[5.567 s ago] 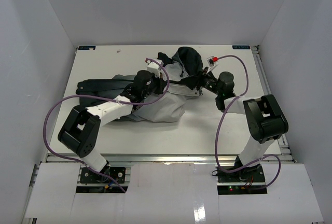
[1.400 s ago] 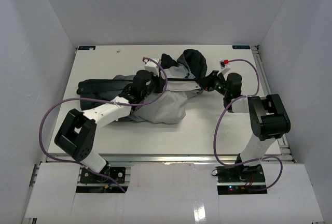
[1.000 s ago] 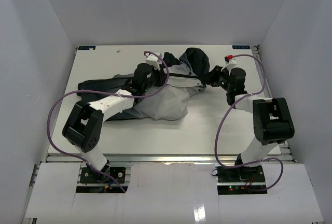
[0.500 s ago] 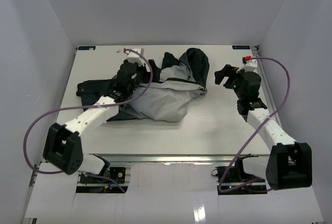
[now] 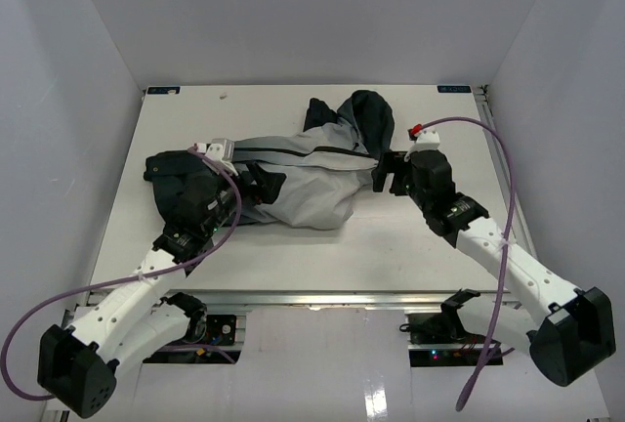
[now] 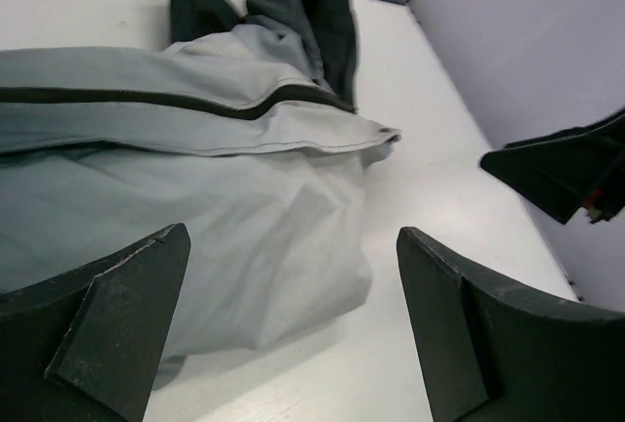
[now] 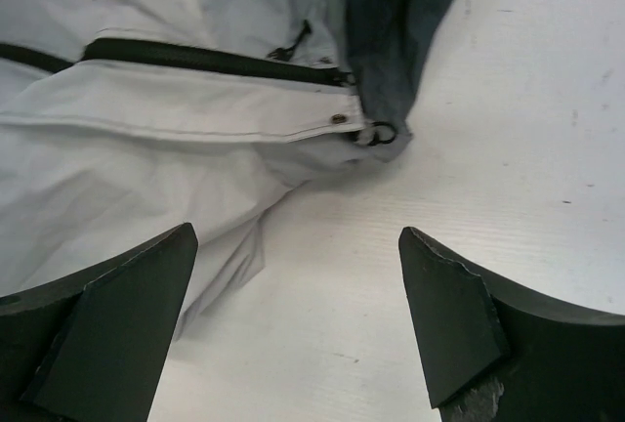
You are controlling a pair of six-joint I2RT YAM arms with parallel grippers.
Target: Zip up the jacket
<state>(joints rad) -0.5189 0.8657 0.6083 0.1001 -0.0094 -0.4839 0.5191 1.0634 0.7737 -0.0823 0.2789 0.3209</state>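
Observation:
The jacket (image 5: 308,183) lies flat mid-table, its light grey panel facing up, the dark hood (image 5: 361,114) at the far right and a dark sleeve at the left. Its long dark zipper (image 6: 195,105) runs closed across the grey front to a pull ring (image 7: 379,134) at the collar. My left gripper (image 5: 256,184) hovers open over the jacket's left part, nothing between its fingers (image 6: 127,315). My right gripper (image 5: 383,174) stands open just right of the collar, above bare table (image 7: 322,324). The same jacket fills the upper left of the right wrist view (image 7: 146,148).
White walls close in the table (image 5: 430,236) on three sides. Purple cables loop off both arms, one at the near left (image 5: 59,300) and one at the right (image 5: 503,207). The right gripper's finger (image 6: 566,173) shows at the edge of the left wrist view.
Both grippers let go of the jacket and opened wide. Both arms drew back toward the near edge, the left one sweeping left, the right one swinging out and back beside the collar.

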